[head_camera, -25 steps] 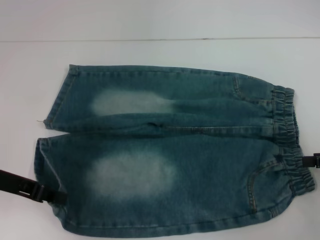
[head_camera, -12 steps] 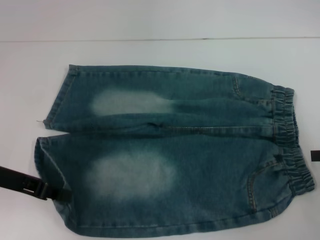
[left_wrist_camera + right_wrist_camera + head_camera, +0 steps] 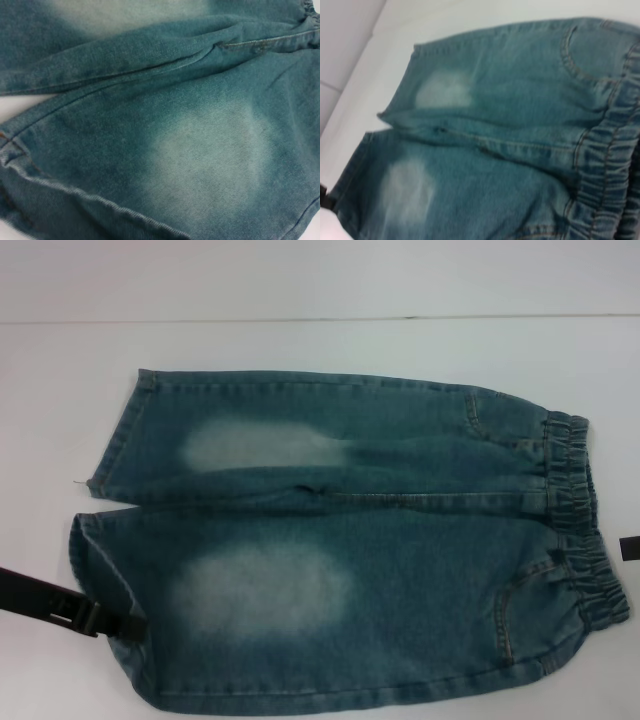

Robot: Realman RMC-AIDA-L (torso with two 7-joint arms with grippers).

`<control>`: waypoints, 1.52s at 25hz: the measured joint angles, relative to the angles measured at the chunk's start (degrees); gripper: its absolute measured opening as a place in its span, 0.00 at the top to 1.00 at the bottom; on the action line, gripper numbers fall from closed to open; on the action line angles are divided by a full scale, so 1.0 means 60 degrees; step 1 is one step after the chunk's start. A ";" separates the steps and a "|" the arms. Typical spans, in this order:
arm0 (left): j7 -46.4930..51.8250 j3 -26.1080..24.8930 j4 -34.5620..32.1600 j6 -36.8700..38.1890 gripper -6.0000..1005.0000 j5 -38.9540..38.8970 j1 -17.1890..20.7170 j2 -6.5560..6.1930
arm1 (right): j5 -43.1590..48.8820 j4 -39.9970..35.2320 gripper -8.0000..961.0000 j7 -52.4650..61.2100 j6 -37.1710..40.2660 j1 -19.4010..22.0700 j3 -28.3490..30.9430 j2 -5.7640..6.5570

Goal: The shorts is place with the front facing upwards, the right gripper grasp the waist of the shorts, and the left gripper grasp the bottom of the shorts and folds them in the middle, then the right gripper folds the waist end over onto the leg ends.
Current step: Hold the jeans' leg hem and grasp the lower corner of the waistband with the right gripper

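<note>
Denim shorts (image 3: 340, 550) flat on white table (image 3: 300, 345), front up, spread across table centre. Judged soft, floppy, moderately heavy; thick seams resist creasing.

Best holds: ruffled waistband (image 3: 580, 530) at shorts' right end, stitched leg hem (image 3: 100, 570) at shorts' left end.

Left gripper (image 3: 118, 624) reaches low from outside shorts, tip on near leg's hem corner; jaw width cannot tell.

Right gripper (image 3: 629, 548) just beside waistband, barely in view; opening cannot tell.

White tabletop (image 3: 60, 390), shorts (image 3: 400, 570) flat on it.
Front up, waist of the shorts (image 3: 575, 520) toward the right side, leg ends (image 3: 100, 510) left, both thighs faded pale.
</note>
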State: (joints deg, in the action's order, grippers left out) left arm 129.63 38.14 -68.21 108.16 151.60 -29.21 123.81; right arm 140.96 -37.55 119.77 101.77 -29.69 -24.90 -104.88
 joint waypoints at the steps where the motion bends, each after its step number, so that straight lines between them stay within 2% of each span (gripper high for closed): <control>1: 0.0000 0.0002 0.0002 0.0001 0.93 0.0000 -0.0007 0.0001 | 0.0098 -0.0085 0.22 0.0062 0.0075 -0.0047 -0.0026 -0.0007; 13: -0.0091 0.0016 -0.0080 0.0086 0.93 -0.0406 0.0138 -0.0016 | 0.0193 -0.0316 0.24 0.0397 0.0353 -0.0043 -0.0308 -0.0056; 20: -0.0083 0.0055 -0.0258 0.0218 0.93 -0.0400 -0.0009 0.0009 | 0.0335 -0.0411 0.24 0.0682 -0.0096 -0.0114 -0.0759 -0.0167; 28: -0.0070 0.0121 -0.0263 0.0237 0.93 -0.0445 -0.0042 0.0003 | 0.0430 -0.0450 0.25 0.0905 -0.0243 -0.0189 -0.0797 -0.0216; 38: -0.0106 0.0128 -0.0237 0.0196 0.93 -0.0478 -0.0009 0.0006 | 0.0808 -0.0349 0.26 0.0927 -0.0792 -0.0227 -0.1113 -0.0492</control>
State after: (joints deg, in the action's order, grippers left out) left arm 129.00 38.91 -69.63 109.34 148.74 -29.27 123.84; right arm 145.81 -39.65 125.33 97.02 -31.06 -31.58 -107.83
